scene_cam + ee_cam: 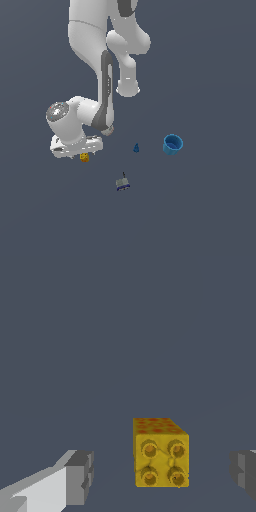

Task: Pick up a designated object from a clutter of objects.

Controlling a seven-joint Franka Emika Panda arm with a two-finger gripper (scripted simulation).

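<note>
Dark grey flooring is seen all around; the small yellow-orange studded toy brick [161, 452] is framed between the wide-spread fingers of the white gripper [162, 476], nearer neither finger, untouched.

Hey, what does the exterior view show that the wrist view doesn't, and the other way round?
Only the exterior view shows the arm, the blue cup, the blue cone and the grey-blue gadget. Only the wrist view shows the brick's four studs and the open jaws flanking it, neither touching. Both show the yellow brick and the gripper on the grey floor.
</note>
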